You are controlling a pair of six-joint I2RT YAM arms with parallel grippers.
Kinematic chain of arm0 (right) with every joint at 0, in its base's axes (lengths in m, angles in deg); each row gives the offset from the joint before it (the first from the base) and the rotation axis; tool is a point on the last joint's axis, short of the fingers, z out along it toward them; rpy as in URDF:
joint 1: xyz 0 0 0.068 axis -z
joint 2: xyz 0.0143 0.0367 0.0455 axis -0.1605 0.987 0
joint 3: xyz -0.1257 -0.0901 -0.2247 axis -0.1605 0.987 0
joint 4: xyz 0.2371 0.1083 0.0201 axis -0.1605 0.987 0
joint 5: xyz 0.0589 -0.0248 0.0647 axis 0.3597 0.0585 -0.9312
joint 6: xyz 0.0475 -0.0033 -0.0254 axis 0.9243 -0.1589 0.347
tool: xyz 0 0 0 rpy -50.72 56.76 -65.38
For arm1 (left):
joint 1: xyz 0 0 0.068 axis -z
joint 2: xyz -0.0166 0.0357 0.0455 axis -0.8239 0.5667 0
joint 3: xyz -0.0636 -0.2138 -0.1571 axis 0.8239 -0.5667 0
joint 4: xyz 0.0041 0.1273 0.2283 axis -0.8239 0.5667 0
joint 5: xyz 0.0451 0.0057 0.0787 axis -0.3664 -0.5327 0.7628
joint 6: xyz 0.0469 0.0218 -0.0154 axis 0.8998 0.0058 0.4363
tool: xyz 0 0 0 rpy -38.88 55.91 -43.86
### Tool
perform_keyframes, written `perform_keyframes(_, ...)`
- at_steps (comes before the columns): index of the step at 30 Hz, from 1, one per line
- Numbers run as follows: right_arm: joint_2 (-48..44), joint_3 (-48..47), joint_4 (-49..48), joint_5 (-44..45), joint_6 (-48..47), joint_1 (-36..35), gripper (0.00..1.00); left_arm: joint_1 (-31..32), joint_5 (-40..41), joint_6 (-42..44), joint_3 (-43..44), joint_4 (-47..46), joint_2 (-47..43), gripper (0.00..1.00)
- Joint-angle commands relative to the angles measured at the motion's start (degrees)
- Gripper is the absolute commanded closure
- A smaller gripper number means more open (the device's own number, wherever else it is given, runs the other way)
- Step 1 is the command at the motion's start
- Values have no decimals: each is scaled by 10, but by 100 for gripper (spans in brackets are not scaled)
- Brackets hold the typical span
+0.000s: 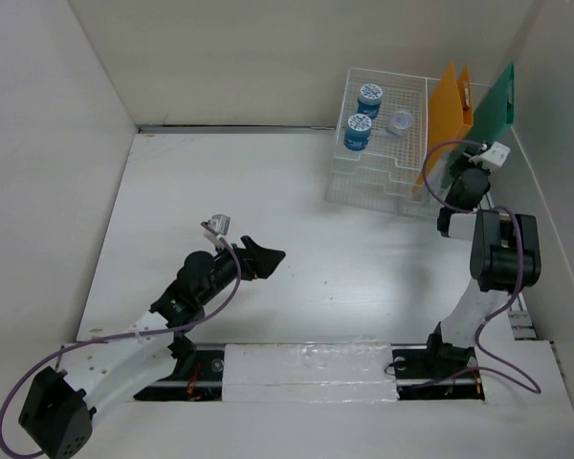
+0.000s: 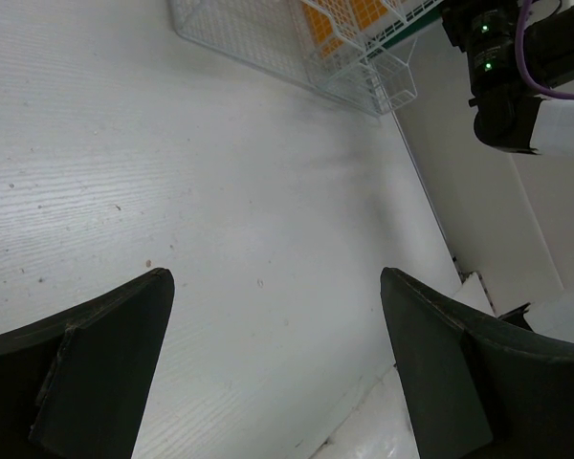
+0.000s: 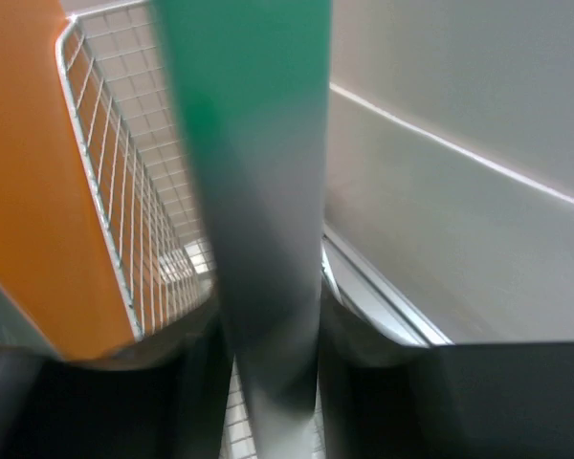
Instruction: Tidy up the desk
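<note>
Right claw (image 3: 271, 335) straddles the upright green folder (image 3: 249, 115) at the wire rack (image 1: 383, 182) on the bench's (image 1: 316, 249) far right corner, pinching or loose I can't tell, so a sideways tug could topple it; left claw (image 2: 275, 277) gapes empty nearer the left edge.

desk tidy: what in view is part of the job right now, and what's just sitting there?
In the job:
- desk
- green folder, between the fingers of the right gripper
- wire rack next to it

Just sitting:
- orange folders at the rack
- blue-lidded tubs and small white tub in the rack
- left gripper, open, holding nothing
</note>
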Motion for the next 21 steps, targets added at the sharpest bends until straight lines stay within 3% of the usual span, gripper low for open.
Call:
perform_keyframes(1,-35,9,-56,0,11,5,56,3,-3,5,-2,-31,-2,13)
perform_keyframes(8,-83,27,-14,-2,31,10,32,3,-1,-3,-5,-26,-13,13)
perform_keyframes(9,-88,31,-10,0,42,10,24,3,-1,-6,-4,-27,-14,13)
perform_keyframes(10,-104,33,-7,0,45,10,0,3,-2,-9,1,-21,-15,13)
perform_keyframes(16,-212,16,88,73,58,-2,0,3,2,-18,29,9,-34,12)
perform_keyframes(21,-368,15,206,110,93,-55,0,3,-16,-26,47,15,-51,9)
